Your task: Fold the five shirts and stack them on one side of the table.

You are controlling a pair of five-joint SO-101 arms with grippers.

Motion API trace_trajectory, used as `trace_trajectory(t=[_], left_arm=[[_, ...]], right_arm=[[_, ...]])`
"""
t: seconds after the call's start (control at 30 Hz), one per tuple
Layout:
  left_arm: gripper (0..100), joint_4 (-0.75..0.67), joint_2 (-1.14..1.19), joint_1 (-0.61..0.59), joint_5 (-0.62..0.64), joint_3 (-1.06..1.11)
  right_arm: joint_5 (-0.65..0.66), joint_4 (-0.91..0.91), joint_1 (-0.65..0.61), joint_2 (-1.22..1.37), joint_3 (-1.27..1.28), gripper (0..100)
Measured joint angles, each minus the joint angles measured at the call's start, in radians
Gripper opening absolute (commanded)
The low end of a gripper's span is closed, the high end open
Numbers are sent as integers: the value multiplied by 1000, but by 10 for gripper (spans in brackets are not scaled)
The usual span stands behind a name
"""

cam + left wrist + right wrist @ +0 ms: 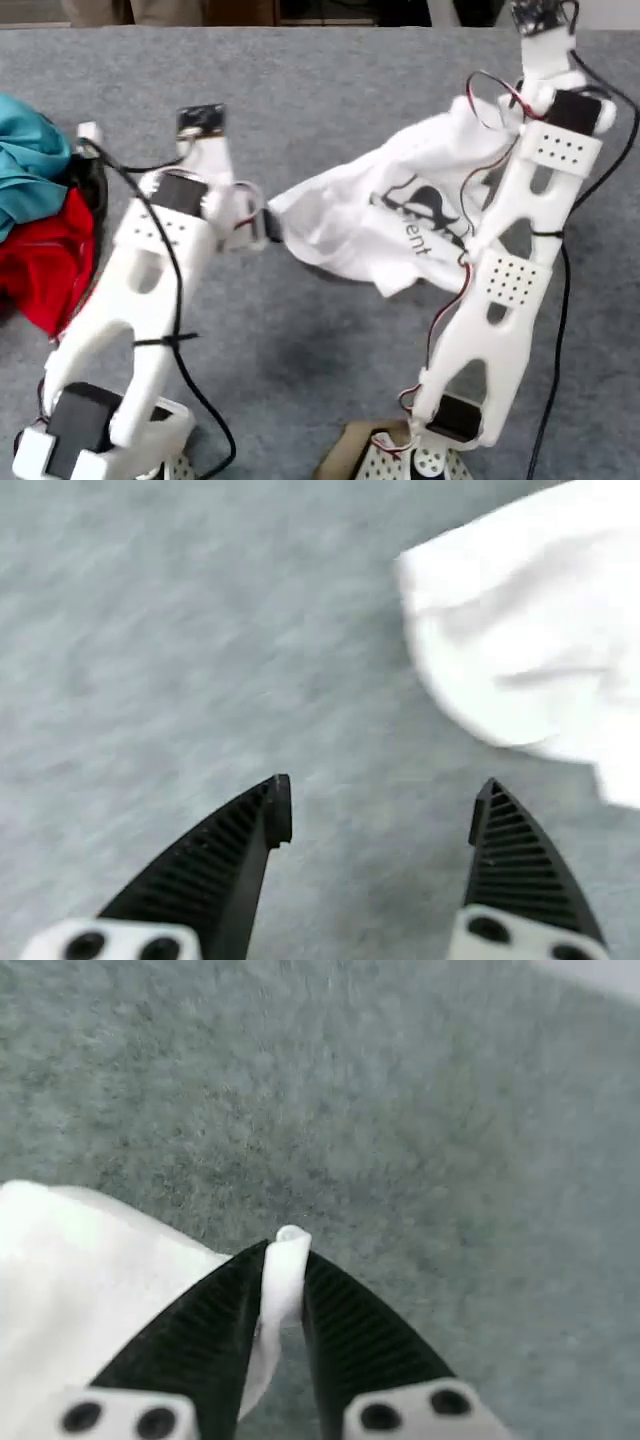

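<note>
A crumpled white shirt (385, 215) with dark print lies mid-table on the grey cloth. My right gripper (285, 1250) is shut on a fold of the white shirt (90, 1290) at its far right corner, lifting that edge a little. My left gripper (380, 805) is open just above the table, with nothing between its fingers. The shirt's near left edge (520, 630) lies a short way ahead of it and apart. From above, the left gripper (267, 226) sits right at the shirt's left tip.
At the left table edge lies a heap with a teal shirt (25, 160), a red shirt (45, 265) and a dark garment (92, 180) between them. Bare grey table (300, 340) spreads in front between the two arm bases.
</note>
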Motion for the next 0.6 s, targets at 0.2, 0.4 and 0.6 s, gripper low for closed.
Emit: trace_trajectory(t=[0.2,0.4,0.6], left_arm=[[289,-54,247,12,72,-242],[270,81,623,28,43,-608],[133,201,838,28,-249,-930]], right_arm=[[-97,-140,3,172,2,4],[-100,-187,3,183,2,4],[-100,-204,3,193,2,4]])
